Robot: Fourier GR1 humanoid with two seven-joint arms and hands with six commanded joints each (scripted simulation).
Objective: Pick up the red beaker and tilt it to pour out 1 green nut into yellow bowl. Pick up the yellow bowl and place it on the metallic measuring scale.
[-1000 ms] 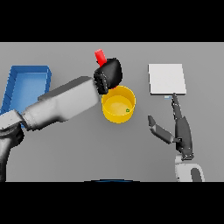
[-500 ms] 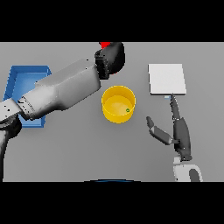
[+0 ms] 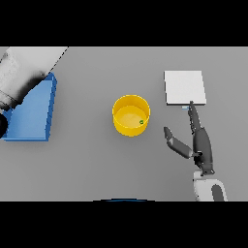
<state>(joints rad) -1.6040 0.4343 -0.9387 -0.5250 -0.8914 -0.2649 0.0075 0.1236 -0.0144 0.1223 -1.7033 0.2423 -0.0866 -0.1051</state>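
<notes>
The right hand point(image 3: 201, 144) lies over the table point(image 3: 87, 164) to the right of the yellow bowl point(image 3: 131, 115), fingers straight and pointing toward the metallic measuring scale point(image 3: 184, 87), thumb spread out toward the bowl; it holds nothing. Of the left side only the arm point(image 3: 24, 72) shows, at the upper left corner above the blue tray point(image 3: 31, 111); the left hand and the red beaker are out of view. The bowl stands upright near the table's middle, well apart from the right hand and left of the scale. One green nut point(image 3: 141, 122) rests inside it against the right wall, so the pouring step looks complete and the bowl transfer remains. The bowl appears rigid, light and smooth-walled, likely slippery under a loose hold. Judged best grip: thumb and fingers pinching the near right rim, or wrapping the wall. Keep it level in transit, since the loose nut may roll. The scale is a flat, low square plate.
</notes>
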